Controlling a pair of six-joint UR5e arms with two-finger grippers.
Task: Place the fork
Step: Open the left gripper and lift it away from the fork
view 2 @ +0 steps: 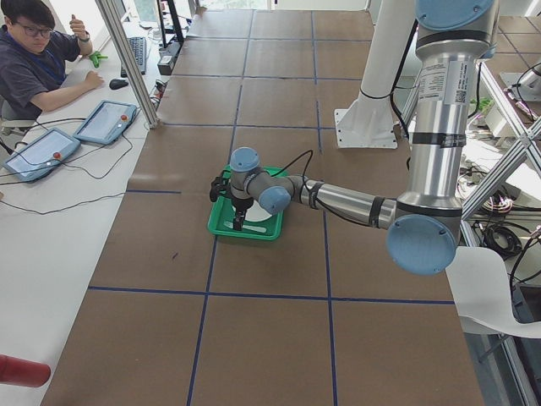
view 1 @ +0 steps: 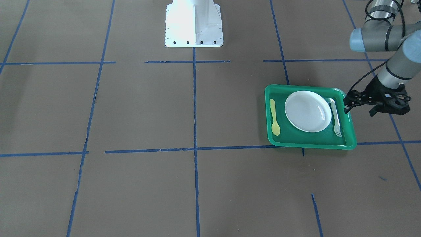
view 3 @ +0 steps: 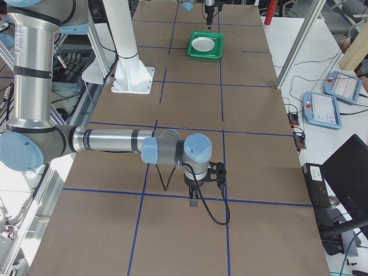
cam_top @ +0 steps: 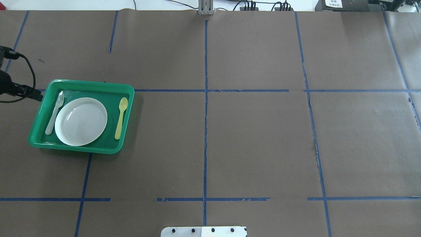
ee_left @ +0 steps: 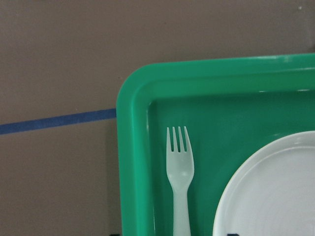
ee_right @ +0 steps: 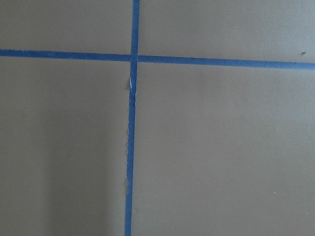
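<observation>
The pale fork lies flat in the green tray, along the tray's edge next to the white plate, tines pointing away from the robot. It also shows in the overhead view and in the left wrist view. My left gripper hangs above the tray's rim near the fork's handle end, open and empty, clear of the fork. My right gripper hovers over bare table far from the tray; I cannot tell whether it is open or shut.
A yellow spoon lies in the tray on the plate's other side. The robot's white base stands at the table's middle edge. Blue tape lines cross the brown table. An operator sits at a side desk.
</observation>
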